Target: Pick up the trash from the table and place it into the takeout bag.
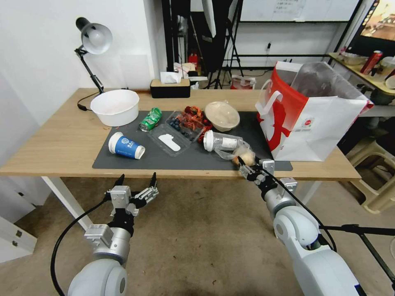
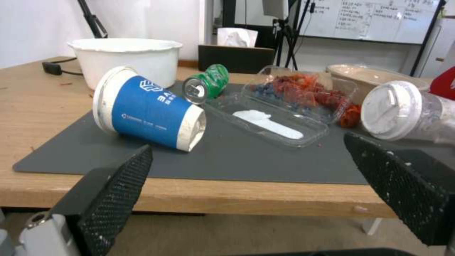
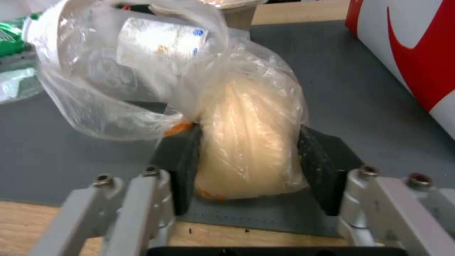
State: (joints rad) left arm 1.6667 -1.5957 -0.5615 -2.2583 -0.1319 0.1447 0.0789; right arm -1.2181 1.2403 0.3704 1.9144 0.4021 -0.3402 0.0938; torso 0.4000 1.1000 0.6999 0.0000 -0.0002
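The left gripper (image 1: pixel 137 180) hangs in front of the long light-wood table (image 1: pixel 53 139), above its top, jaws wide apart & holding nothing. On the dark grey mat (image 1: pixel 164 158), from the left: a blue paper cup (image 1: pixel 125 146) on its side, a crushed green can (image 1: pixel 150 119), a clear plastic clamshell (image 1: pixel 173 137), red shells (image 1: pixel 195 117), a beige lidded bowl (image 1: pixel 222 116) & a clear lidded cup (image 1: pixel 222 142). At the mat's front edge the right gripper (image 3: pixel 249 156) has its jaws shut on the pale bun in a clear plastic bag (image 3: pixel 251 138). Far right stands the big white & red paper takeout bag (image 1: pixel 312 119), open on top.
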